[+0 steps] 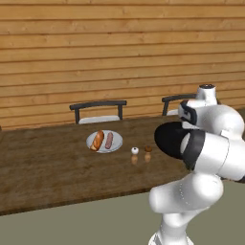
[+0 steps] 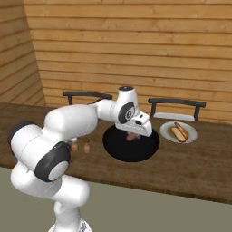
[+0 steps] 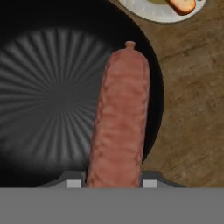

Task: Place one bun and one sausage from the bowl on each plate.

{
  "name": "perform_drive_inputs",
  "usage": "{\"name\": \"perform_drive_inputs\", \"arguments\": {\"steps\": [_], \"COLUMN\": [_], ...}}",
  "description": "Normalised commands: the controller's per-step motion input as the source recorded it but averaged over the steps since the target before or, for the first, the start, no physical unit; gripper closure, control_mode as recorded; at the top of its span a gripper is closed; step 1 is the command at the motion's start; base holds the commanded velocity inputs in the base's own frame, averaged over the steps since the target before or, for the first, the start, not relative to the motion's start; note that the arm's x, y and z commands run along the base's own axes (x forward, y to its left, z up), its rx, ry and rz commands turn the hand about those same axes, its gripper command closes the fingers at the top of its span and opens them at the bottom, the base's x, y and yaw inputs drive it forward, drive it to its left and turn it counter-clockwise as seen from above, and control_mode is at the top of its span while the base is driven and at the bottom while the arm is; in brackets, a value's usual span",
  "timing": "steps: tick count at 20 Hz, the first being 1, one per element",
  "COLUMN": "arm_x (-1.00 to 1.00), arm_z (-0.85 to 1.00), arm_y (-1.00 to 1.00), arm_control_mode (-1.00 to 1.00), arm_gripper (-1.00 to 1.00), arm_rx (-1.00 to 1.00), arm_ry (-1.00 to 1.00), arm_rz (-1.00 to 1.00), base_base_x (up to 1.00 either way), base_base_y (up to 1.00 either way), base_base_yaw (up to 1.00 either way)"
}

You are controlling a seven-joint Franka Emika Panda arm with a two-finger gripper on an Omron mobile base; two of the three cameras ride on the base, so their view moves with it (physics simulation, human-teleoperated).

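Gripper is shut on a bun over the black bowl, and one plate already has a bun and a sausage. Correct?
Not quite: the gripper is shut on a sausage, not a bun, as the hand view shows. It is over the black bowl, and one plate does hold both.

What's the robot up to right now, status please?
Gripper shut on sausage, over black bowl. Far plate has bun only. Nothing blocking.

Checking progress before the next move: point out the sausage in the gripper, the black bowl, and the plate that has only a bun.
sausage [image 3: 120, 118], hand view, middle of its length between the jaws.
black bowl [image 2: 118, 152], right base view, bare front floor.
plate with only a bun [image 2: 190, 130], right base view, right rim.
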Motion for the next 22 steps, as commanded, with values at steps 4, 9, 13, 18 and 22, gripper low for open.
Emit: {"name": "perform_drive_inputs", "arguments": {"steps": [4,9,13,18,22], "arm_x": [0.00,0.22,0.63,0.70,0.63], "arm_z": [0.46,0.23,0.00,0.00,-0.03], "arm_y": [-0.45,-0.47,-0.16,-0.51,-0.22], "arm_control_mode": [-1.00,-1.00,-1.00,-1.00,-1.00], "arm_gripper": [1.00,1.00,1.00,1.00,1.00], "arm_rx": [-0.12,-0.06,-0.10,-0.01,-0.01], "arm_ry": [-0.05,-0.07,0.00,0.03,0.17], "arm_rz": [0.45,0.37,0.16,0.00,0.00], "base_base_x": [0.00,0.00,0.00,0.00,0.00], "base_base_y": [0.00,0.00,0.00,0.00,0.00], "base_base_yaw": [0.00,0.00,0.00,0.00,0.00]}}
